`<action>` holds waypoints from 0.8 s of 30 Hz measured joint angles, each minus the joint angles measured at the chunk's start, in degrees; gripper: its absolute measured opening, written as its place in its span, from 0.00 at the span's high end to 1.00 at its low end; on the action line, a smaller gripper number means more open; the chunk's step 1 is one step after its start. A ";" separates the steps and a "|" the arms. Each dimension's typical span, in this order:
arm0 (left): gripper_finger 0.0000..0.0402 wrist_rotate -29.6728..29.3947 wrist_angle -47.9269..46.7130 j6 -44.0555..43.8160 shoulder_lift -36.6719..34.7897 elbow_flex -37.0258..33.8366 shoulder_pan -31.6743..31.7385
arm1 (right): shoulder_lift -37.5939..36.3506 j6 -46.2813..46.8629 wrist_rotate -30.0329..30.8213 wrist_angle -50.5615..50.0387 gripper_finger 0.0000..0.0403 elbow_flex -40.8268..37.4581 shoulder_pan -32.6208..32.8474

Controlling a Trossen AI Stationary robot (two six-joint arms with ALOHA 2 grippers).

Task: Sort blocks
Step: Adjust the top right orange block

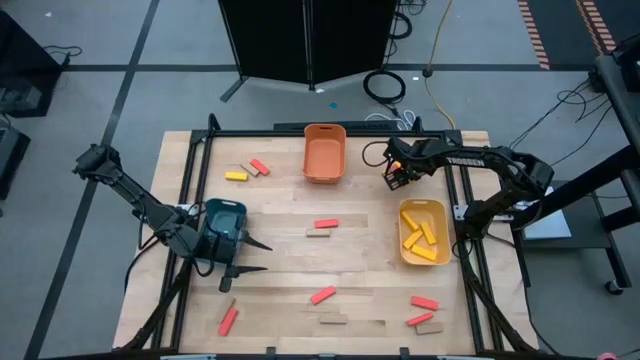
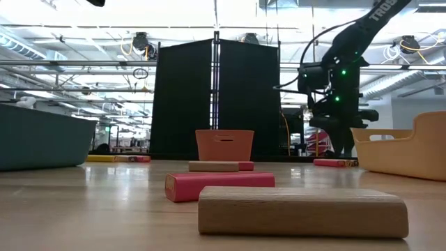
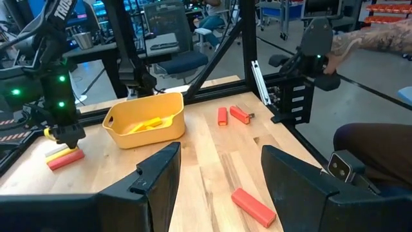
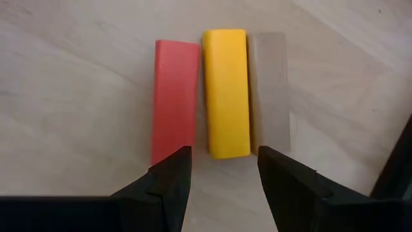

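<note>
Three blocks lie side by side, flat on the table: red (image 4: 175, 100), yellow (image 4: 226, 90) and tan (image 4: 270, 90). My right gripper (image 4: 223, 169) is open and points down over them, its fingers in line with the yellow block's two long sides and clear of it. It is between the orange bin and the yellow bin in the high view (image 1: 397, 174). My left gripper (image 1: 252, 256) is open and empty, level above the table beside the teal bin (image 1: 225, 215). Other red, yellow and tan blocks lie scattered, such as a red one (image 1: 326, 224) and a tan one (image 1: 318, 234).
The orange bin (image 1: 325, 152) stands at the far middle. The yellow bin (image 1: 423, 232) at the right holds several yellow blocks. More blocks lie at the far left (image 1: 236, 176) and near the front edge (image 1: 322, 295). A person sits beyond the table's right side (image 3: 376, 145).
</note>
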 joint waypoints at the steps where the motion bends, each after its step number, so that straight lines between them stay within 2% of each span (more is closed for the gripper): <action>1: 0.47 0.00 0.00 0.00 0.00 0.00 0.00 | 0.00 0.02 -0.01 0.68 0.58 -0.26 -0.03; 12: 0.47 -0.02 0.04 -0.37 0.00 0.00 0.00 | 0.31 -0.12 -0.10 3.76 0.58 -0.62 -0.05; 24: 0.47 -0.02 0.04 -0.36 0.00 0.00 0.00 | 4.68 0.92 0.13 4.22 0.58 -0.27 -0.89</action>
